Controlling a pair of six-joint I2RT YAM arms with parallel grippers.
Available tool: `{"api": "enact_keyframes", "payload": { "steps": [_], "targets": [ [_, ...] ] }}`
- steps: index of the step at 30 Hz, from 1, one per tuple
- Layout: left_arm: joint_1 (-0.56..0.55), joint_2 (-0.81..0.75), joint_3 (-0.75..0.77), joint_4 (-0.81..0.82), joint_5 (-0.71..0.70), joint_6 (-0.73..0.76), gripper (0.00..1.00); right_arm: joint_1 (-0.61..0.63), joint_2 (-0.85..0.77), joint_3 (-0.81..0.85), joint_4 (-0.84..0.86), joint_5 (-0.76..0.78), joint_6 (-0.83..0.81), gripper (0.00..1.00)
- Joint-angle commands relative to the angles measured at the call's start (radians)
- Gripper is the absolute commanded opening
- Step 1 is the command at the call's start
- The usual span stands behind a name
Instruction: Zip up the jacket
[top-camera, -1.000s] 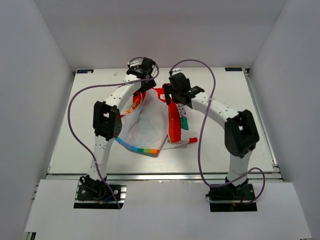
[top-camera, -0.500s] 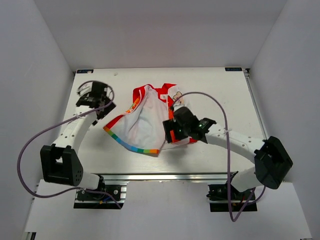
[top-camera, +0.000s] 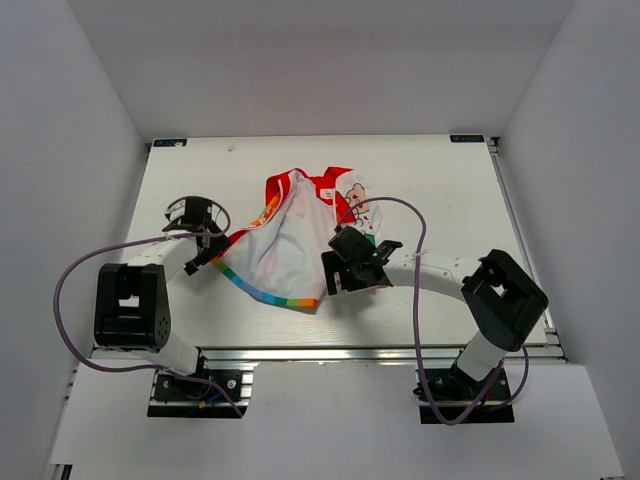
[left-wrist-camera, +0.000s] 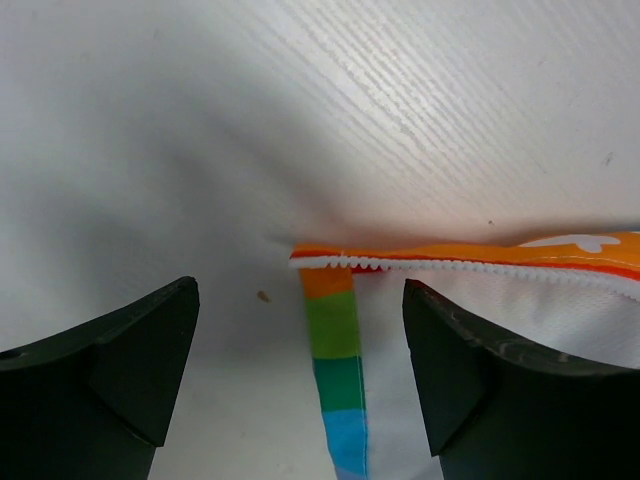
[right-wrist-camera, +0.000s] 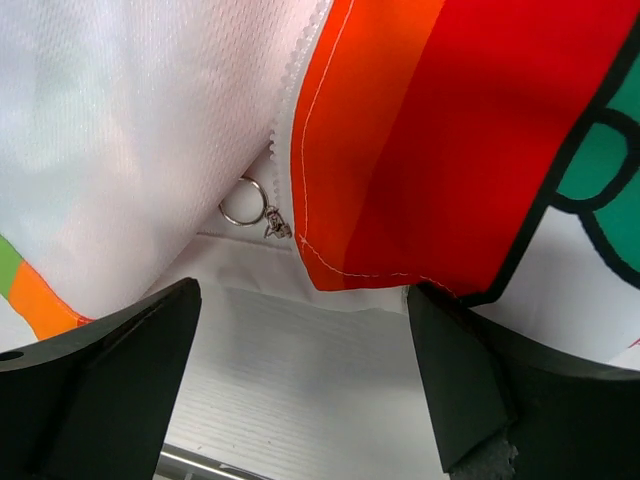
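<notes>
Newly lowered to the jacket hem, left tool and right tool gape empty.

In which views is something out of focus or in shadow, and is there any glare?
Top view: even, soft light, no glare on the jacket. Left wrist view: the zipper teeth are sharp, the left claw is dark and soft, a grey shadow lies on the table. Right wrist view: the ring pull is sharp, the right claw dark and blurred.
</notes>
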Motion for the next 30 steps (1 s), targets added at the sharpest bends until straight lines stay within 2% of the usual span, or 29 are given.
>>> {"api": "enact_keyframes", "payload": {
  "steps": [1, 5, 8, 9, 11, 12, 16, 23, 24, 27, 29, 30],
  "targets": [
    [0.010, -0.008, -0.028, 0.174, 0.040, 0.086, 0.91, 0.001, -0.006, 0.043, -0.002, 0.056, 0.037, 0.89],
    [0.010, 0.037, -0.044, 0.251, 0.131, 0.123, 0.79, 0.001, -0.024, 0.053, -0.029, 0.085, 0.046, 0.89],
    [0.008, 0.092, -0.044, 0.312, 0.183, 0.144, 0.56, 0.001, -0.054, 0.052, -0.049, 0.100, 0.051, 0.89],
    [0.008, 0.115, -0.033, 0.315, 0.189, 0.145, 0.31, 0.001, -0.063, 0.049, -0.061, 0.103, 0.052, 0.89],
    [0.008, 0.129, -0.024, 0.308, 0.202, 0.151, 0.04, 0.001, -0.106, 0.038, -0.069, 0.109, 0.054, 0.89],
    [0.008, 0.129, -0.021, 0.308, 0.199, 0.151, 0.00, 0.000, -0.119, 0.032, -0.071, 0.109, 0.055, 0.89],
    [0.008, 0.040, -0.060, 0.314, 0.176, 0.152, 0.00, 0.001, -0.213, 0.016, -0.086, 0.102, 0.052, 0.89],
    [-0.031, -0.331, -0.154, 0.308, 0.124, 0.108, 0.00, 0.001, -0.310, 0.009, -0.115, 0.106, 0.041, 0.89],
    [-0.079, -0.410, -0.165, 0.311, 0.105, 0.102, 0.00, 0.001, -0.317, 0.007, -0.117, 0.109, 0.043, 0.89],
    [-0.214, -0.523, -0.179, 0.306, 0.068, 0.097, 0.00, 0.001, -0.336, -0.003, -0.130, 0.123, 0.052, 0.89],
    [-0.296, -0.549, -0.147, 0.268, 0.016, 0.112, 0.00, 0.000, -0.353, -0.016, -0.138, 0.125, 0.058, 0.89],
    [-0.371, -0.561, -0.137, 0.256, 0.018, 0.135, 0.00, 0.000, -0.357, -0.020, -0.144, 0.129, 0.067, 0.89]
  ]
}}
